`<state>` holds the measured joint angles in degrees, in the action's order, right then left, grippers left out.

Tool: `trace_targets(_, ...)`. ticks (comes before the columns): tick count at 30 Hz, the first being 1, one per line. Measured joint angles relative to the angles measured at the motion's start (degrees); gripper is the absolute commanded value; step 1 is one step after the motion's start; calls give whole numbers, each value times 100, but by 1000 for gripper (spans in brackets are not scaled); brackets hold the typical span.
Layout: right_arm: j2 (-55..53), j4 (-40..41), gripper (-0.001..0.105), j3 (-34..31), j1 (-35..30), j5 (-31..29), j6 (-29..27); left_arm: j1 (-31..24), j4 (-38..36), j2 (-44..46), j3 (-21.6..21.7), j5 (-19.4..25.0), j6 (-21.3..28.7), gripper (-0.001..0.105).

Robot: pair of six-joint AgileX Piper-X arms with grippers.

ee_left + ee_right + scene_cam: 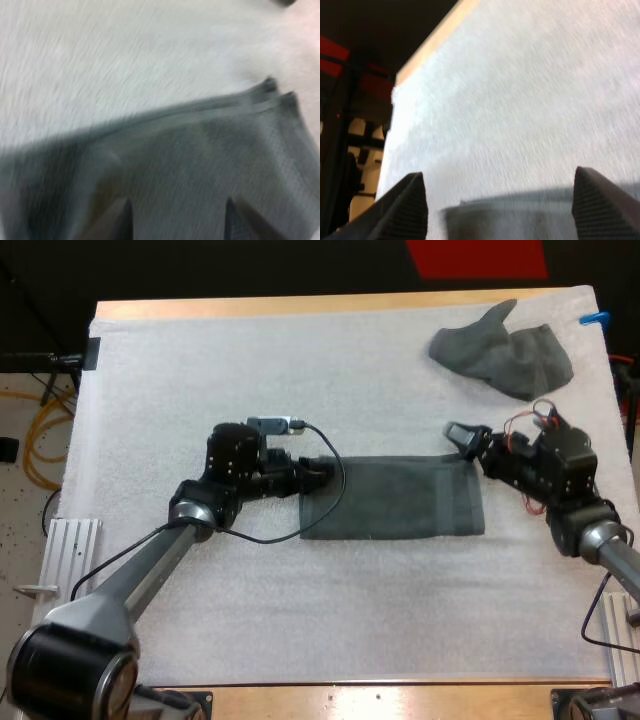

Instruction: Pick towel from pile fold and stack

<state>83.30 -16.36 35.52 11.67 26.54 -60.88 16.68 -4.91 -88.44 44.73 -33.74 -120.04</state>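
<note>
- Note flat towel (395,500) spread as a rectangle mid-mat (230,620), well apart from crumpled towel (503,358) at far-right corner.
- Lies w/ long axis L–R across high view, arm to arm. Points short ends at the grippers, long edges at near & far sides of mat. Approx square to mat.
- Find left gripper (322,473) at flat towel's left end, by far corner: fingers (240,225) spread, w/ cloth between & under, not clamped as far as can be judged.
- Find right gripper (463,440) just off right end's far corner: fingers (407,210) wide apart over bare mat, w/ towel edge close by, holding nothing.
- Risk, prob: closing right gripper from beside the corner, not over it → grabs mat or air.
- Risk: biting one end before the other → drags towel askew, gives crooked fold.
- Risk: pinching top layer only, if doubled → slides layers apart.
- Risk: going too deep on left → snags mat w/ cloth.
</note>
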Motion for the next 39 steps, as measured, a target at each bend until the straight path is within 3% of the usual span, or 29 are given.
trace_targets(3, -92, 373, 61, 266, 0, -26, -323, 0, -158, 359, 103, 61, 354, 45)
trace_targets(7, -440, 1401, 61, 685, 0, -342, -1251, 0, -718, 1108, 181, 400, 1042, 66)
trace_targets(10, -806, 2292, 67, 1017, 0, -743, -1960, 0, -1256, 1720, 191, 791, 1382, 70)
trace_targets(13, -1200, 3283, 75, 1296, 0, -1025, -2384, 0, -1865, 2279, 191, 958, 1460, 70)
trace_targets(19, -1758, 5225, 77, 1686, 0, -1320, -2771, 0, -2900, 3379, 191, 963, 1410, 70)
trace_targets(24, -2033, 6289, 77, 1708, 0, -1647, -2827, 0, -3681, 4085, 191, 601, 1214, 70)
trace_targets(31, -1417, 6278, 77, 1708, -136, -1596, -2868, 0, -3840, 4266, 191, 86, 995, 70)
trace_targets(39, 239, 5636, 77, 1708, -887, -212, -2868, 0, -3840, 4266, 191, -261, 830, 70)
